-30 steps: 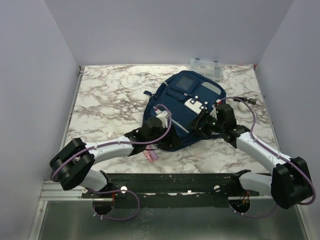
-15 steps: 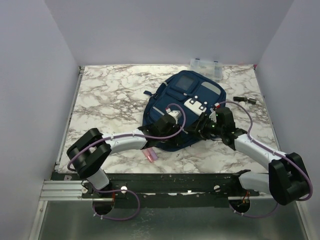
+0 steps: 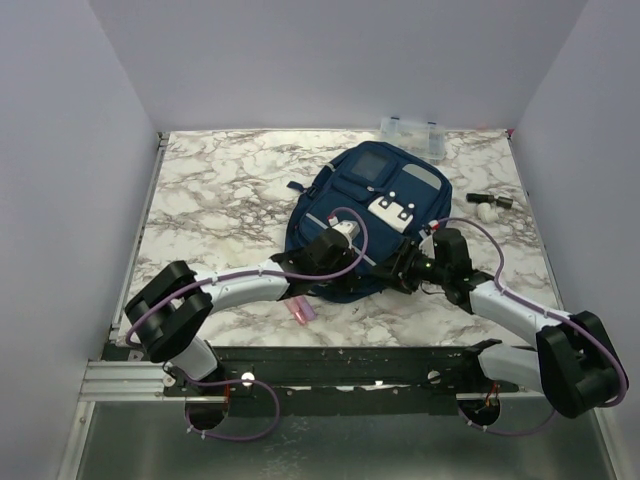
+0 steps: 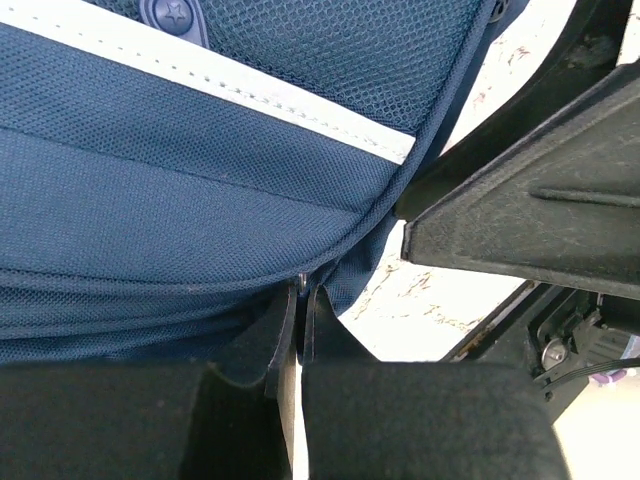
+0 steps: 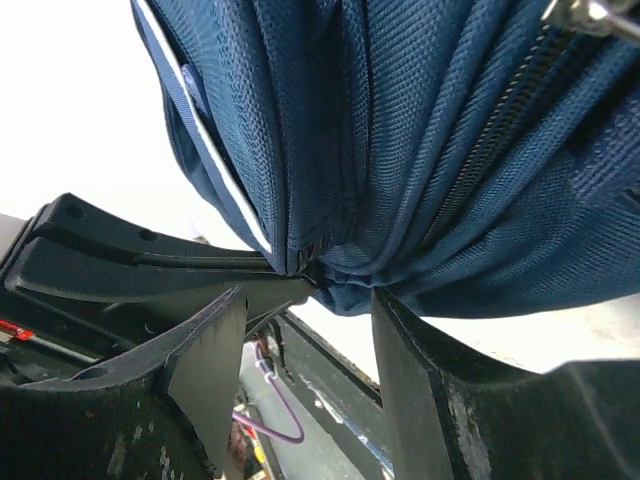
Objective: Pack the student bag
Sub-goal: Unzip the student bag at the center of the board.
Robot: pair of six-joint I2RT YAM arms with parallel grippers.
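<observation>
Nearest the arm bases, a small pink object [image 3: 303, 310] lies on the marble desk [image 3: 215, 190], just short of the student bag [image 3: 345, 200]. The two grippers meet at the bag's near edge.

The left gripper [image 4: 300, 300] has its jaws drawn almost together, with only a thin slit between them. A fold of navy fabric at the bag's lower seam runs into that slit and is pinched there. The left arm reaches low across the desk from its base toward the right, its wrist at the bag's near-left corner.

The right gripper [image 5: 310, 300] has its jaws spread wide, one on each side of the bunched bottom of the bag. The fabric hangs down to the fingertips, and I cannot tell whether they press it. The right arm comes in low from its base toward the left, its wrist facing the left one and the two sets of tips close together.

The bag lies flat, right of the desk's middle, with its front pockets and white patch facing up. Beyond it to the right a small dark object [image 3: 492, 200] rests on the desk. A clear box [image 3: 412, 132] sits at the far edge.
</observation>
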